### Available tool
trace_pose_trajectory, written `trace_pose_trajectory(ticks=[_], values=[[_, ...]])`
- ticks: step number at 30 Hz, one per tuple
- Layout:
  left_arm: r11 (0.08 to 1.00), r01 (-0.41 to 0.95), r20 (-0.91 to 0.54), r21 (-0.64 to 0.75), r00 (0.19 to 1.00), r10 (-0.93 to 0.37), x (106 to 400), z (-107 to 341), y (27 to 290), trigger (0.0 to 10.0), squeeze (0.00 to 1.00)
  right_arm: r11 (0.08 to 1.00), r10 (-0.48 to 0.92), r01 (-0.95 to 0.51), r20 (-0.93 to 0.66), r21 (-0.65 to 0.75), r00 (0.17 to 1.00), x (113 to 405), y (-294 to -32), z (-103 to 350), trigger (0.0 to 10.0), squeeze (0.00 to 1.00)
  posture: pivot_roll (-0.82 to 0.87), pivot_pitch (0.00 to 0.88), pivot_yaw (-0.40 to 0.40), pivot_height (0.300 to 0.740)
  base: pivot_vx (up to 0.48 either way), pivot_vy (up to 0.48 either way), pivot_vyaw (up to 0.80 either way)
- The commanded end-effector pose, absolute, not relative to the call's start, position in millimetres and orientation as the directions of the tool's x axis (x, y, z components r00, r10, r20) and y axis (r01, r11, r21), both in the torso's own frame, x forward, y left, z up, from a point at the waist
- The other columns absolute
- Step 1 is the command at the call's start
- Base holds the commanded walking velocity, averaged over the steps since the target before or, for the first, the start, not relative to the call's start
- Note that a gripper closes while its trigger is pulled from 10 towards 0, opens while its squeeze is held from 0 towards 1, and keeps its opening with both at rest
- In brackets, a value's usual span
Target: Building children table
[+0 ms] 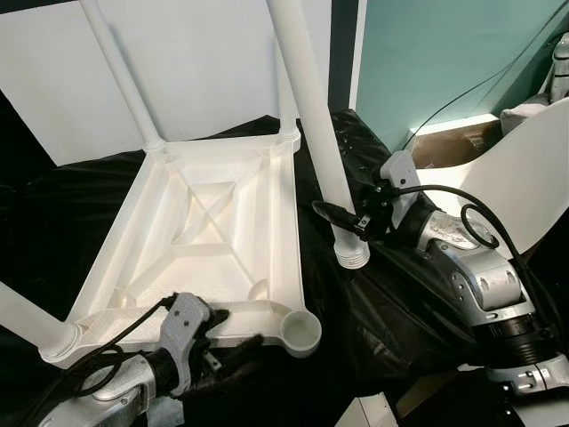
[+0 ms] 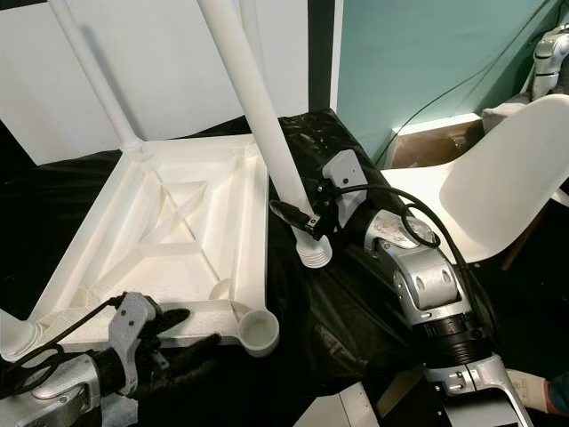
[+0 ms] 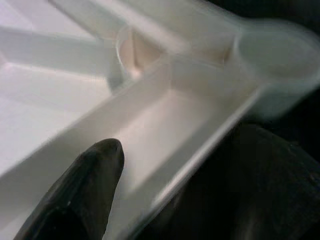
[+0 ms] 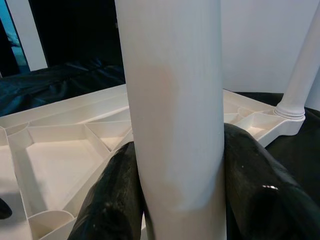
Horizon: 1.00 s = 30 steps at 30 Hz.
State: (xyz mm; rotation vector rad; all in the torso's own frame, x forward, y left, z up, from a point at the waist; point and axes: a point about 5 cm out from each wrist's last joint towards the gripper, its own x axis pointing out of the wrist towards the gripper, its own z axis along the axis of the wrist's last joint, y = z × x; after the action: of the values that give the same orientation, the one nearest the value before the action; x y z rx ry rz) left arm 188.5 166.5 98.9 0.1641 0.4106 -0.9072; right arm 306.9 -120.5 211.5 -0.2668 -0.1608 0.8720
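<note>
Three legs already stand in the corners of the upturned white tabletop [image 1: 213, 222], which lies on black sheeting [image 1: 356, 294] with its ribbed underside facing up. One corner socket [image 1: 300, 333], the near one on the robot's right, is empty. The fourth leg [image 1: 316, 133] is held by the right gripper [image 1: 356, 222], whose fingers [image 4: 107, 200] clamp it from both sides just above its ribbed lower end. That end hangs over the sheeting just beside the tabletop's right edge, and the leg leans up and away to the left.

The left gripper [image 1: 227, 329] sits at the tabletop's near edge, close to the empty socket. In the left wrist view one finger [image 3: 85, 190] lies inside the rim channel while the other is outside the edge wall, so the fingers straddle that wall; I cannot tell if they pinch it.

A white chair [image 2: 498, 196] stands to the right, before a teal wall [image 2: 418, 62].
</note>
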Motion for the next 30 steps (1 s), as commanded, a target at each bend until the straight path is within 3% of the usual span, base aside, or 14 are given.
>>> trace_pose_trajectory(ticks=[1,11,12,13,19,24,26,28,30], values=[[0.113,0.967,-0.372,-0.228,0.02,-0.928,162.5,100.0,158.7,10.0,0.0,0.596,0.789,-0.739,0.059,-0.314,0.612,307.3,-114.7,219.1,10.0,0.0,-0.06,0.0,0.053,0.74,0.0,0.0,0.0],[0.039,0.98,-0.474,-0.193,-0.059,-0.878,162.9,95.3,164.1,10.0,0.0,0.6,0.787,-0.737,0.062,-0.31,0.614,307.8,-115.7,220.2,10.0,0.0,-0.07,0.0,0.048,0.74,0.0,0.0,0.0],[0.036,0.982,-0.487,-0.188,-0.062,-0.871,162.7,92.8,163.0,4.0,0.0,0.6,0.787,-0.737,0.063,-0.31,0.614,307.6,-115.2,220.5,10.0,0.0,-0.07,0.0,0.048,0.74,0.0,0.0,0.0],[0.043,0.982,-0.483,-0.183,-0.051,-0.874,163.5,91.6,160.4,0.0,0.0,0.6,0.787,-0.737,0.064,-0.31,0.613,307.4,-114.8,220.6,10.0,0.0,-0.07,0.0,0.048,0.74,0.0,0.0,0.0],[0.125,0.983,-0.439,-0.132,0.055,-0.897,172.7,85.6,145.3,0.0,0.0,0.603,0.785,-0.735,0.066,-0.31,0.616,306.6,-114.5,220.6,10.0,0.0,-0.07,0.0,0.049,0.74,0.0,0.0,0.0],[0.291,0.957,-0.471,-0.008,0.253,-0.845,193.7,66.3,126.2,0.0,0.0,0.613,0.777,-0.726,0.069,-0.311,0.626,306.5,-115.5,221.2,10.0,0.0,-0.07,0.0,0.05,0.74,0.0,0.0,0.0],[0.291,0.957,-0.471,-0.008,0.253,-0.845,193.7,66.3,126.2,0.0,0.0,0.613,0.777,-0.726,0.069,-0.311,0.626,306.5,-115.5,221.2,10.0,0.0,-0.07,0.0,0.05,0.74,0.0,0.0,0.0],[0.377,0.925,-0.478,0.049,0.353,-0.804,208.0,61.6,121.4,0.0,0.0,0.612,0.778,-0.728,0.071,-0.31,0.624,305.8,-114.6,221.4,10.0,0.0,-0.07,0.0,0.05,0.74,0.0,0.0,0.0],[0.413,0.908,-0.471,0.076,0.398,-0.787,216.2,61.1,118.6,0.0,0.0,0.609,0.78,-0.73,0.071,-0.309,0.621,305.4,-114.1,221.3,10.0,0.0,-0.08,0.0,0.049,0.74,0.0,0.0,0.0]])
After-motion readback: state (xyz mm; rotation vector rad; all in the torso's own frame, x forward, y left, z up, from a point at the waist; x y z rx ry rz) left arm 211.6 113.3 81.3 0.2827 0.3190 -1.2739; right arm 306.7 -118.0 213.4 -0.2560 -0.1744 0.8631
